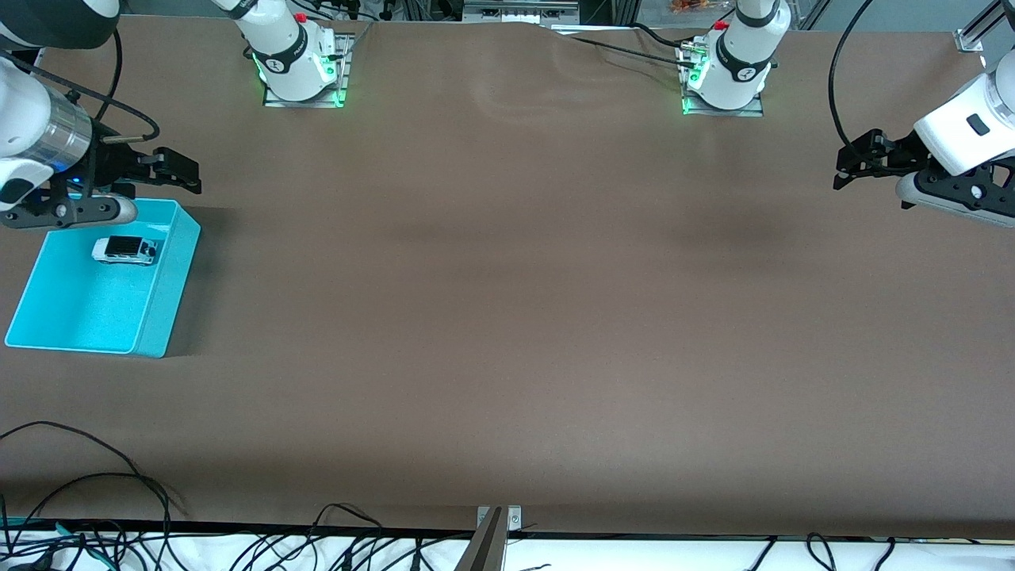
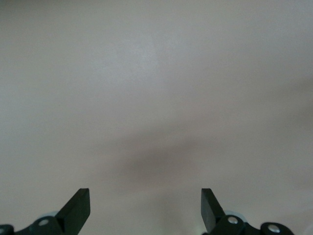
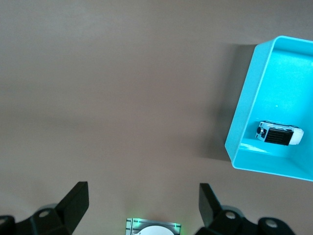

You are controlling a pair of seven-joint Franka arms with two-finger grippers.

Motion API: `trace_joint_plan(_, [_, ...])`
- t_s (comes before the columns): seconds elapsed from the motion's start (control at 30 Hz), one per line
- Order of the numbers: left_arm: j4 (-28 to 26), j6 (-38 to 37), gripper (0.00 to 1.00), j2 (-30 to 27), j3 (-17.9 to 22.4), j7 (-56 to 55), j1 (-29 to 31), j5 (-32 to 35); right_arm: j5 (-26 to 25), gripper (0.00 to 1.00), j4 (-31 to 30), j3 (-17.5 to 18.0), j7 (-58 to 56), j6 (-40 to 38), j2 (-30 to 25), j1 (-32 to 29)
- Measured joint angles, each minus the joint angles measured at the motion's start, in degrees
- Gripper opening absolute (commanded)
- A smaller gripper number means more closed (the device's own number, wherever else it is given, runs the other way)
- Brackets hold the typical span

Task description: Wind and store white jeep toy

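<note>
Turquoise bin (image 1: 170,305); white jeep (image 1: 124,251) with black roof inside. Brown table (image 1: 507,317). Black grippers, white arms, green lights at bases.

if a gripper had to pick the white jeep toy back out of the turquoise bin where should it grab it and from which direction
Probably from straight above, fingers closing across the narrow body of the white jeep toy, on its two long sides. It lies flat on its wheels in the turquoise bin, near the wall farthest from the front camera, so the walls block a sideways approach.

Loose black cables (image 1: 95,507) trail along the brown table's (image 1: 507,333) front-camera edge — beside a metal bracket (image 1: 498,519).
</note>
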Motion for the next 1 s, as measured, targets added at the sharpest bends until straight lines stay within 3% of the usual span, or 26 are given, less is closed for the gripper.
trace_joint_plan(1.0, [0.0, 0.0, 1.00, 0.0, 0.0, 0.0, 0.0, 0.0, 0.0, 1.00, 0.2, -0.2, 0.0, 4.3, 1.3, -0.7])
